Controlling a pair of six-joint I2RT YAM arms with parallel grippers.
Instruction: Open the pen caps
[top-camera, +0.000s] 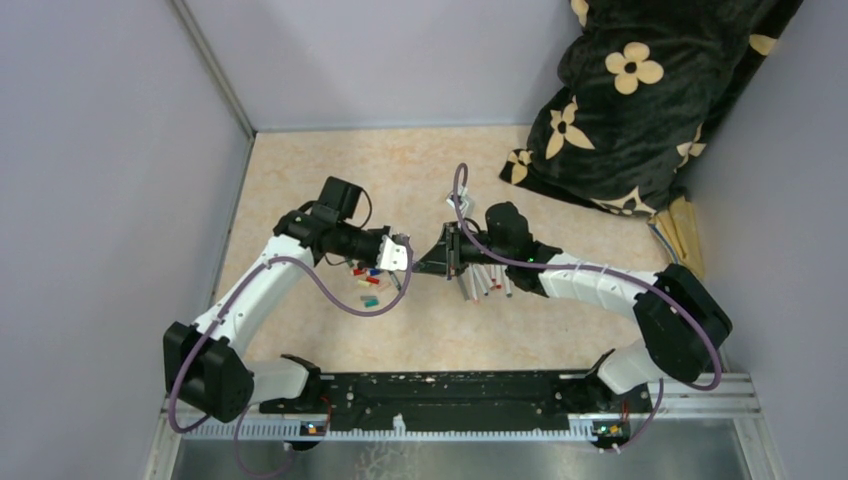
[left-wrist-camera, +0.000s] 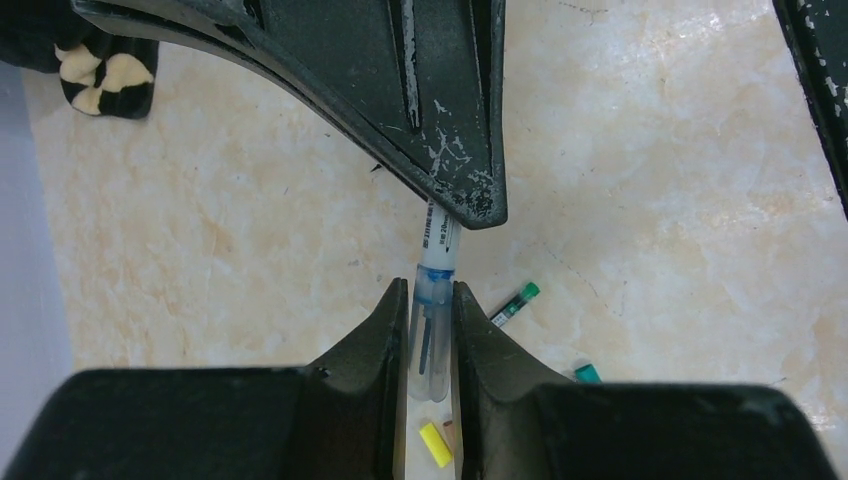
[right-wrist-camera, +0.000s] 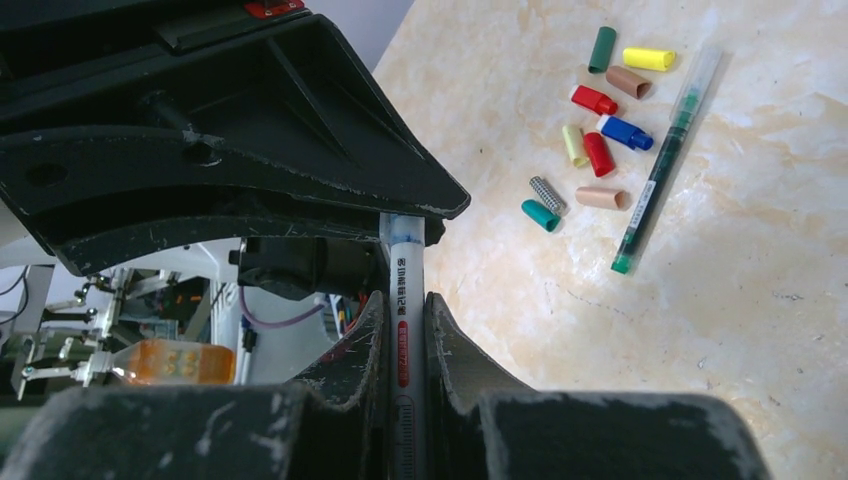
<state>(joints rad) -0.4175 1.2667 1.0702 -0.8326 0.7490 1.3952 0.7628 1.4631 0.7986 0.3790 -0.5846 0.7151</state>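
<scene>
Beige marbled tabletop (top-camera: 327, 162), from above: both my arms meet over its middle. A black blanket with cream flowers (top-camera: 640, 90) is heaped in the far right corner.
Left gripper (top-camera: 400, 256), from above: it sits tip to tip with the right gripper (top-camera: 441, 256). Whatever spans the gap between them is too small for me to read here.
Small coloured plastic pen caps (top-camera: 368, 286), from above: a loose scatter on the table just below the left gripper.
Thin white-barrelled pens (top-camera: 486, 282), from above: a short row lying under the right forearm, apart from the caps.
Left wrist, pincer: my left fingers (left-wrist-camera: 385, 330) stand narrow, clamped on the clear blue-tinted cap (left-wrist-camera: 430, 345) of one white marker pen (left-wrist-camera: 438, 235) held off the table.
Left wrist, table below: a slim green-ended pen (left-wrist-camera: 515, 303) lies to the right. A short yellow cap (left-wrist-camera: 435, 443) shows down between my fingers.
Right wrist, pincer: the right fingers (right-wrist-camera: 450, 345) are also narrow, gripping the white marker pen by its printed barrel. The capped end runs up under the left gripper.
Right wrist, table beyond: the caps lie bunched beside the green-ended pen, in red, blue, yellow, green, brown and teal.
Step in hand: the pull-off. I judge the cap seated, not yet free.
Next move: open the left gripper briefly and close it again on the cap, with the right grip kept firm.
</scene>
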